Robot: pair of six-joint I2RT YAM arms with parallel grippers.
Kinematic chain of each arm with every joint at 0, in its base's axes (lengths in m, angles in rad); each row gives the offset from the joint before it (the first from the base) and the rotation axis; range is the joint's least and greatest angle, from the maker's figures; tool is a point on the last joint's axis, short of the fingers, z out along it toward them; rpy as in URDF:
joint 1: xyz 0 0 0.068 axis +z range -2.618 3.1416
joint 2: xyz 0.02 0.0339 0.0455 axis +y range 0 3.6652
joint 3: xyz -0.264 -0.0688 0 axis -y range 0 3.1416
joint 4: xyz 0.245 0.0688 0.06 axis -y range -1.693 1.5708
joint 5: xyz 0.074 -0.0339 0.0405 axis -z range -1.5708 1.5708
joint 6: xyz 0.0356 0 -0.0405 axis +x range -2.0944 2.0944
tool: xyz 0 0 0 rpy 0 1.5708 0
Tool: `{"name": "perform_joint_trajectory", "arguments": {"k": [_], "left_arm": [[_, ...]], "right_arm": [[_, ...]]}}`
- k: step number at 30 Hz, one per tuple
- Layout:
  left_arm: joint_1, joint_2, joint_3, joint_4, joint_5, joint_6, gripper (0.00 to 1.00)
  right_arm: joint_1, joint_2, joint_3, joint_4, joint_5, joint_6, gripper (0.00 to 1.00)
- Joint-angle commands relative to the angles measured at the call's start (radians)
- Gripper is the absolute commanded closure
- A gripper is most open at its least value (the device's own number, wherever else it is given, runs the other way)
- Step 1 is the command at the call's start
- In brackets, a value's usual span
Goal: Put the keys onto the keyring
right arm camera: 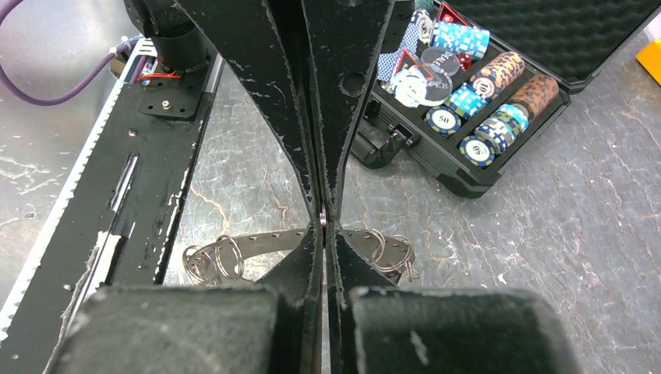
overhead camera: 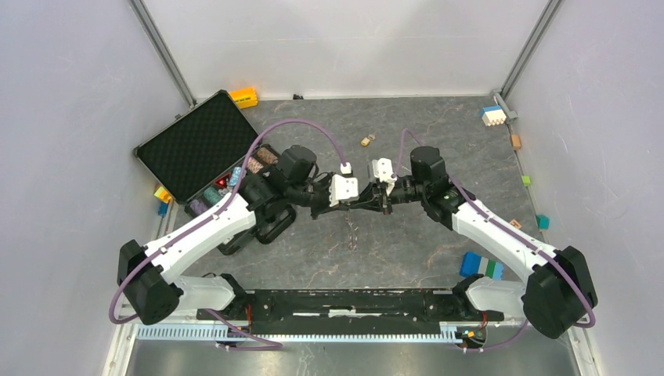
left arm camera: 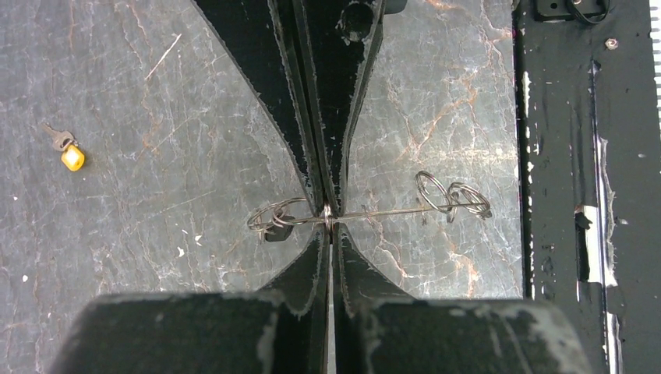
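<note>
While left gripper [left arm camera: 328, 215] and right gripper [right arm camera: 323, 223] clamp it, the keyring [left arm camera: 390, 211] looks thin, silvery, seemingly looped at both ends.

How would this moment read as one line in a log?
left hand: shut on keyring | right hand: shut on keyring | yellow key: loose on table, off ring

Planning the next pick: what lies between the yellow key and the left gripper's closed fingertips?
Left wrist view: bare table from the yellow key up to the keyring jutting from the left gripper.
</note>
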Motion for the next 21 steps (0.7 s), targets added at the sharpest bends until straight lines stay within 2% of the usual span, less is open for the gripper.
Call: {"name": "perform_joint_trajectory", "arguments": {"k": [1, 7, 10, 14, 21], "left_arm": [[0.003, -0.065, -0.019, 0.069, 0.018, -0.004, 0.95], [0.061, -0.175, -0.100, 0.146, 0.059, 0.014, 0.76], [0.113, -0.217, -0.136, 0.195, 0.129, -0.025, 0.71], [0.162, -0.234, -0.187, 0.282, 0.229, -0.096, 0.70], [0.166, -0.197, -0.256, 0.440, 0.394, -0.116, 0.71]], "right_arm": [[0.001, -0.014, -0.001, 0.068, 0.026, 0.027, 1.00], [-0.010, -0.022, -0.006, 0.165, -0.007, 0.134, 1.00], [-0.010, -0.019, -0.029, 0.249, -0.025, 0.213, 1.00], [-0.010, -0.016, -0.067, 0.379, -0.035, 0.324, 1.00], [-0.012, -0.003, -0.149, 0.675, -0.046, 0.571, 1.00]]}}
